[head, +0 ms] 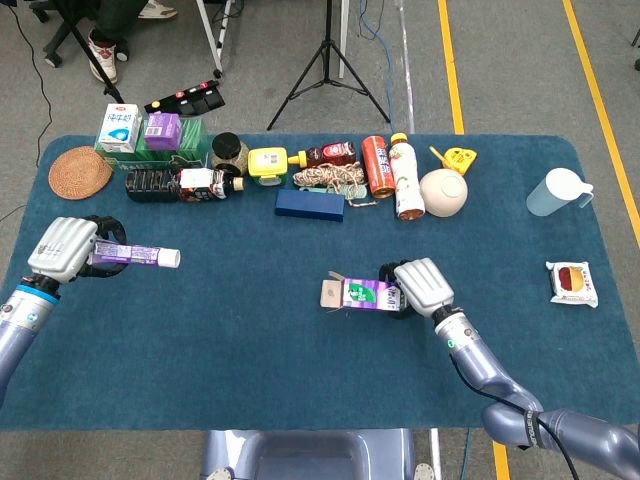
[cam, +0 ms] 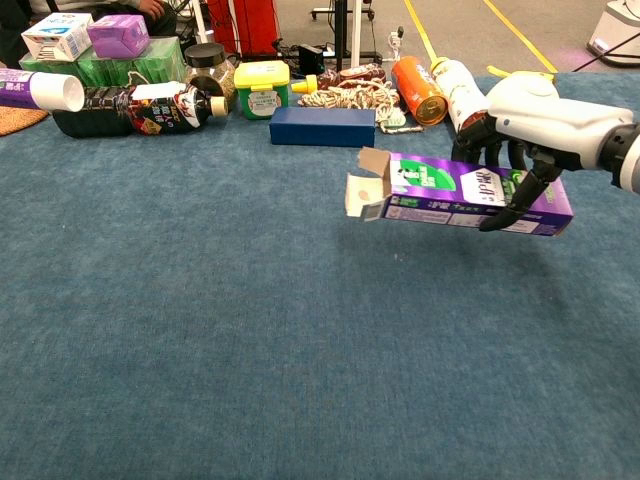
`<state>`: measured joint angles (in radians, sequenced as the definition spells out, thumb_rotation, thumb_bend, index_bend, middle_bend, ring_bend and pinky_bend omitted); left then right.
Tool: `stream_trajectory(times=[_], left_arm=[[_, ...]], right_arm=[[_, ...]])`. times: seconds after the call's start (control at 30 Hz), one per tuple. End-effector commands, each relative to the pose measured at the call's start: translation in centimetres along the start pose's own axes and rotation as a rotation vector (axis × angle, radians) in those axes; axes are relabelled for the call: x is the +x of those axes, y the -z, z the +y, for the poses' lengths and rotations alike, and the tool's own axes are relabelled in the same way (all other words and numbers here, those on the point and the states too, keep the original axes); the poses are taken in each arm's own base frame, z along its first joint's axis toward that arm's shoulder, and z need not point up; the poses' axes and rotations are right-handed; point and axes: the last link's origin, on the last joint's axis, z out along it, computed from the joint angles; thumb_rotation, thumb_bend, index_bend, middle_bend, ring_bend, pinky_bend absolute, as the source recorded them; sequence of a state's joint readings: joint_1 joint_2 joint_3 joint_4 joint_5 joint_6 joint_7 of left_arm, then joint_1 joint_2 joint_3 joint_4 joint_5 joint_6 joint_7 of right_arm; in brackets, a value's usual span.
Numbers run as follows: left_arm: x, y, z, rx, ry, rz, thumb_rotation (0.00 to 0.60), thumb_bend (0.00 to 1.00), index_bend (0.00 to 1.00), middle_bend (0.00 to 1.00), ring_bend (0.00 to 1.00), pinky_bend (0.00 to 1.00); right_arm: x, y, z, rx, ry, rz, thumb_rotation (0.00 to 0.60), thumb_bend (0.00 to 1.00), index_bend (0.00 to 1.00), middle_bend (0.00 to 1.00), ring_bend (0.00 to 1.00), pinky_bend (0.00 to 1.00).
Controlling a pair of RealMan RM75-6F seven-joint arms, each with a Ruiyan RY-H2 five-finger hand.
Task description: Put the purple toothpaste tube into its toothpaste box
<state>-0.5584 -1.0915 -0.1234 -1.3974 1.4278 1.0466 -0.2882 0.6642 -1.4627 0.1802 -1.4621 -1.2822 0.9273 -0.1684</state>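
Chest view cuts off the left hand entirely; only the white cap end of the purple toothpaste tube (cam: 40,91) enters at the left frame edge. Head view shows the left hand (head: 63,249) gripping that tube (head: 135,256), which points horizontally toward the table centre above the blue table (head: 250,340) near its left side. The fingers under the tube can be seen beyond the hand's white back. The right hand (cam: 520,125) grips the toothpaste box (cam: 460,192) by its far end, fingers wrapped over the top and front face. The box is purple with green and white print, held off the cloth and roughly level, its open end with flaps spread facing the left hand. Inside of the box cannot be made out. Tube and box are well apart.
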Motion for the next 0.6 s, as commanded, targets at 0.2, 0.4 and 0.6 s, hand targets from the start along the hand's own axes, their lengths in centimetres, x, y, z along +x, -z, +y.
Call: stream_trajectory(times=[0.2,0.4,0.6], left_arm=[[-0.4,-0.4,4.6,-0.090,0.025,-0.014,0.600,0.26,0.64,0.48,0.44,0.70],[-1.2,-1.1,8.8,-0.122,0.025,-0.038,0.600,0.26,0.64,0.48,0.44,0.70],[-1.9,-1.8,11.0,-0.126,0.007,-0.059,0.600,0.26,0.64,0.48,0.44,0.70]], right_arm=[[0.4,-0.4,-3.2,0.031,-0.057,-0.010,0.600,0.13,0.47,0.53,0.48,0.57],[-0.1,-1.7,-5.7,0.017,-0.043,0.007,0.600,0.13,0.47,0.53,0.48,0.57],[0.0,-2.6,-6.6,-0.016,-0.071,0.011,0.600,0.13,0.47,0.53,0.48,0.57]])
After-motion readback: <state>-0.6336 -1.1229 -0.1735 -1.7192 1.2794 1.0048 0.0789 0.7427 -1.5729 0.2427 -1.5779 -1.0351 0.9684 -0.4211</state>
